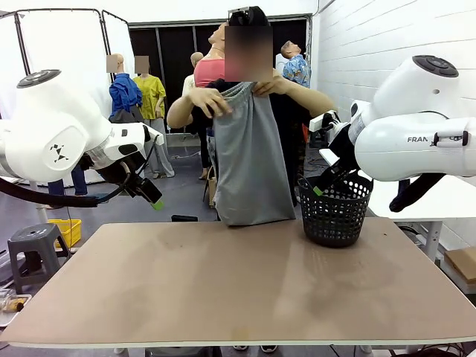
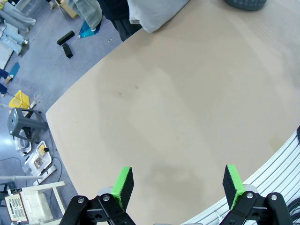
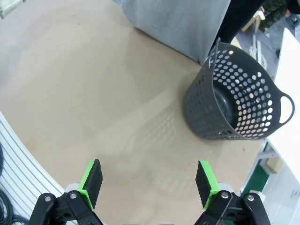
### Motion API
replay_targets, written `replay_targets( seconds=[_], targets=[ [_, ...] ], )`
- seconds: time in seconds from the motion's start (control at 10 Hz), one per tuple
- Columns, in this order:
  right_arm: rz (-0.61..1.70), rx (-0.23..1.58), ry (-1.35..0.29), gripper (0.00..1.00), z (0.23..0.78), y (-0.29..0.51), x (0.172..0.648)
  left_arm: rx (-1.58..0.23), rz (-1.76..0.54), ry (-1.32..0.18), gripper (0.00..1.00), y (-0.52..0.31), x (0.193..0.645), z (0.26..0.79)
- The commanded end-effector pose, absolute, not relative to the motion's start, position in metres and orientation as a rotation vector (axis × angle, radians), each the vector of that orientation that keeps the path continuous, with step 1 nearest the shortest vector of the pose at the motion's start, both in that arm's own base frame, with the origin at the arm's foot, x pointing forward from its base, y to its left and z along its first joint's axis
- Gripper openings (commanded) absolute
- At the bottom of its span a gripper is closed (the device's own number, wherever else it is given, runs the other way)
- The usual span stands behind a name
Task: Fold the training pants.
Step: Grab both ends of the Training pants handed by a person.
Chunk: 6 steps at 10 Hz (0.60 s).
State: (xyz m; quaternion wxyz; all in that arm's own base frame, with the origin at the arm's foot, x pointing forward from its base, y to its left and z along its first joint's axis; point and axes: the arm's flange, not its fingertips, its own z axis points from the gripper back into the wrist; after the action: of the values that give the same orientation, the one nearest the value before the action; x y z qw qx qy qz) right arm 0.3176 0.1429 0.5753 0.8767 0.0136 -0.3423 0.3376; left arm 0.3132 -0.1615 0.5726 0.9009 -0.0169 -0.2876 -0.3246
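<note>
The training pants (image 1: 249, 160) are being held up unfolded beyond the table (image 1: 223, 290); the left gripper (image 2: 178, 180) and right gripper (image 3: 149, 176) are being held wide apart, empty.

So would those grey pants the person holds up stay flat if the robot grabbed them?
Probably not: the training pants hang limp from the person's hands, so a single pinch would likely leave them drooping and bunching. The fabric looks soft and light, so pushing it may just wrinkle it.

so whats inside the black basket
Inside the basket, the right wrist view has its perforated inner wall and part of a dark floor, with no item there. The near wall hides the rest.
</note>
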Motion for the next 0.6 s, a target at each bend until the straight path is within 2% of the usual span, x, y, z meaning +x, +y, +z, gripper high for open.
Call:
replay_targets(
  seconds=[0.0,0.5],
  targets=[
    [0.705,0.03,-0.707,1.0,0.5726,0.143,0.3198,-0.038,-0.672,-0.593,1.0,-0.1615,0.314,0.5721],
    [0.705,0.03,-0.707,1.0,0.5726,0.143,0.3198,-0.038,-0.672,-0.593,1.0,-0.1615,0.314,0.5721]
  ],
)
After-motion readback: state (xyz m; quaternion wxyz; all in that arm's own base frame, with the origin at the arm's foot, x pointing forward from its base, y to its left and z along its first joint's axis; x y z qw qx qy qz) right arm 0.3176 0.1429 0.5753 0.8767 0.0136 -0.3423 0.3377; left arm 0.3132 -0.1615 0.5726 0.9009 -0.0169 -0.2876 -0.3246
